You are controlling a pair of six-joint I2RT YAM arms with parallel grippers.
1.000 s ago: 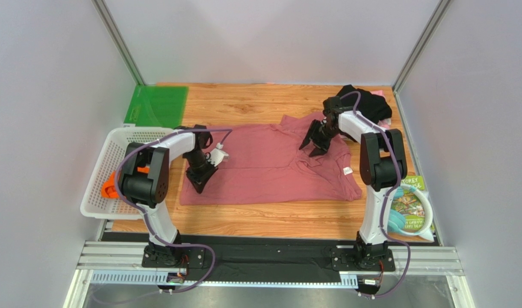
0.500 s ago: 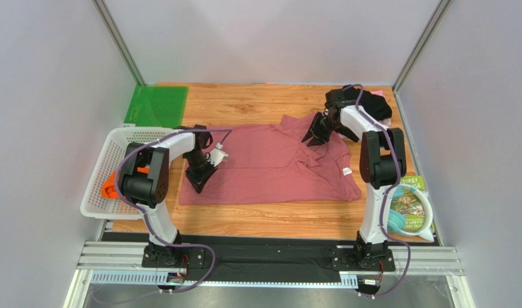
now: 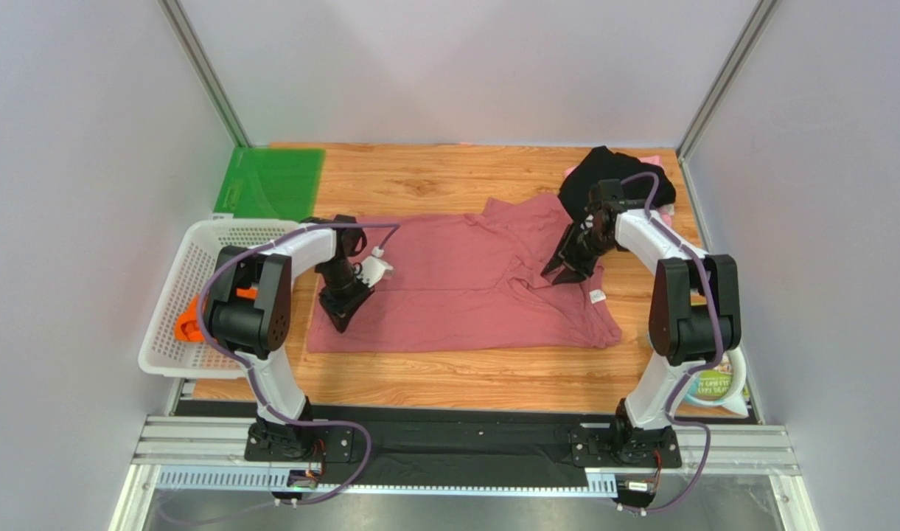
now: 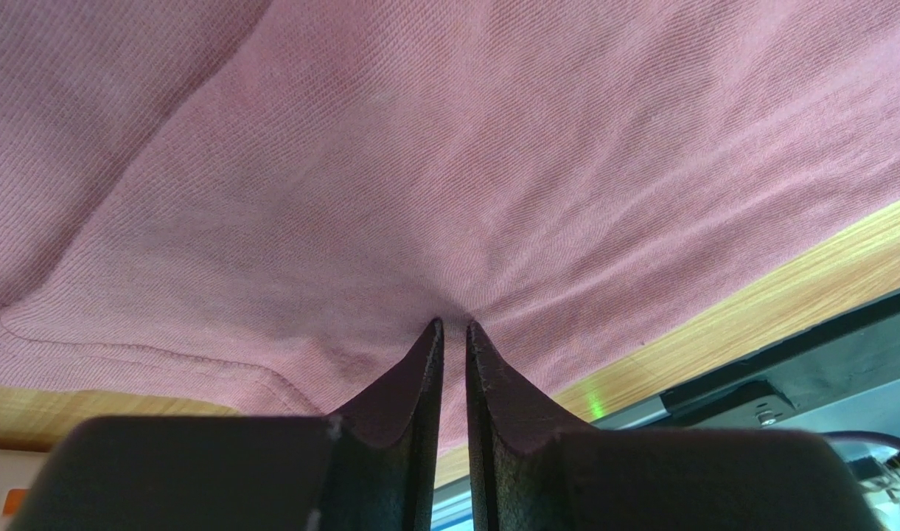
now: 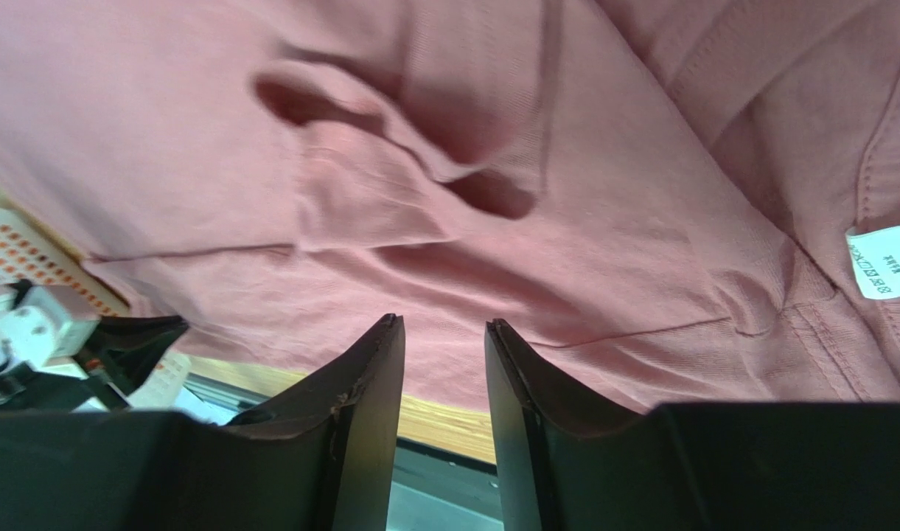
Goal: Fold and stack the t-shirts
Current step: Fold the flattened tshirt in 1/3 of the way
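While the big rose shirt (image 3: 465, 290) lies spread out flat across the middle of the worktop (image 3: 454, 382), the left arm is down on it and the right one is held just above it. The left arm (image 3: 255, 304) is at the shirt's left edge. From its wrist view the jaws are pressed almost together, with a little pucker of the pink cloth pinched right at the tips and only a sliver of a gap between them. The right arm (image 3: 687, 304) reaches over to the far right part of the shirt, up by the neck. Its jaws are spread apart with nothing between them, sitting just over some wrinkled fabric. The white label (image 5: 884, 260) is a bit nearer and to the right of them in the overhead view. A black shirt (image 3: 631, 177) is bunched up in the far right corner, just past the rose one's sleeve. Over on the left there's a white basket (image 3: 172, 282) beside the left arm with some orange cloth (image 3: 186, 325) in it, and a green mat (image 3: 268, 183) lies in the far left corner. At the near right, a book (image 3: 718, 385) pokes out from behind the right arm.
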